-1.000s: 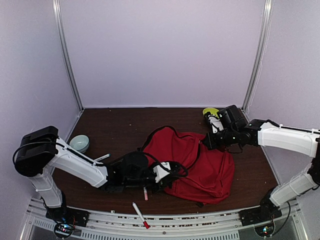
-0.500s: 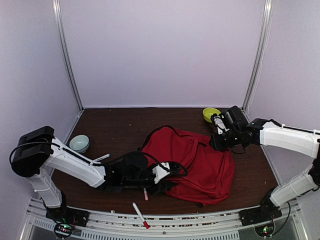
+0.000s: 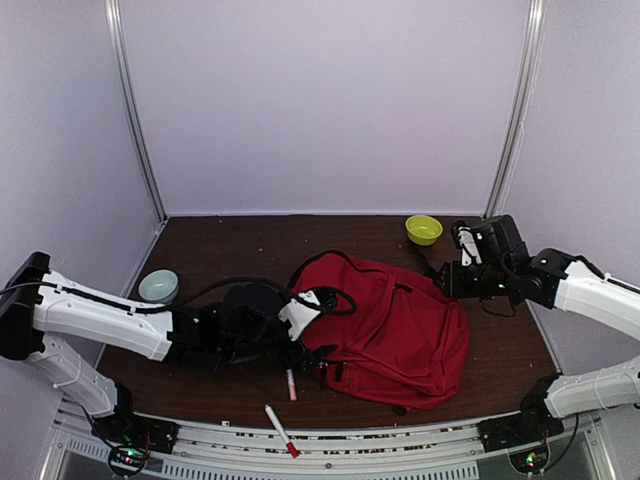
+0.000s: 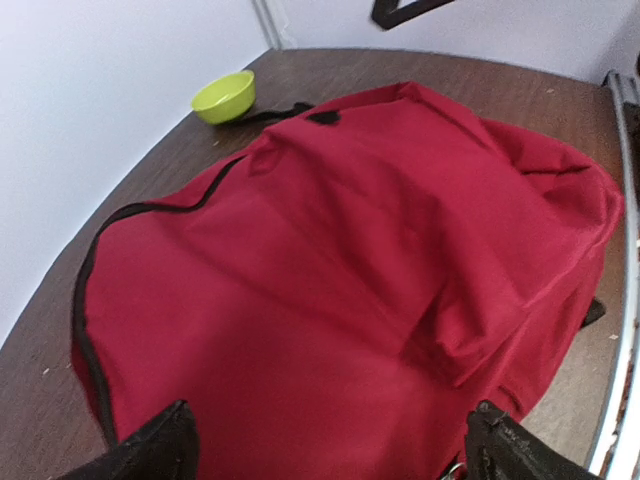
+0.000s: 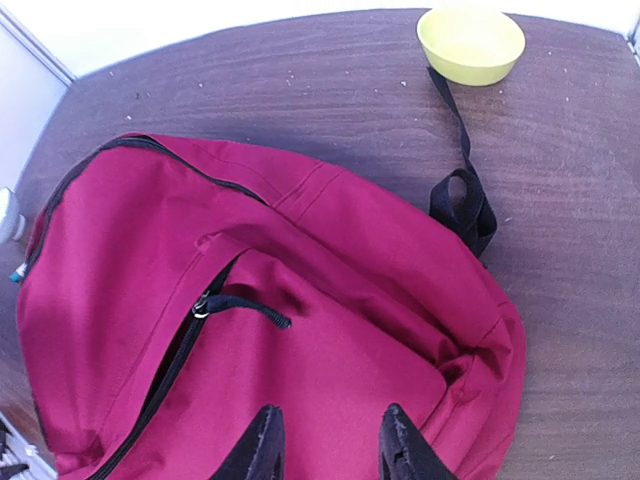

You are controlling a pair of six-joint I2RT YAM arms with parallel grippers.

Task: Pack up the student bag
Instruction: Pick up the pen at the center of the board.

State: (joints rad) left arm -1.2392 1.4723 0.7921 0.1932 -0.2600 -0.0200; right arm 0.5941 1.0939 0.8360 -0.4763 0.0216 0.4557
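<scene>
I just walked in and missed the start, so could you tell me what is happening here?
Two robot arms are working at the student bag, which lies flat on the table. The left fingers are open at its left edge, the right fingers open over its right side; neither holds anything. Two markers lie outside it.

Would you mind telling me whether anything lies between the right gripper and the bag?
Nothing visible does. In the right wrist view, the right gripper has only the red fabric of the bag ahead of its parted fingers. The green bowl and the black strap lie beyond, off to one side.
</scene>
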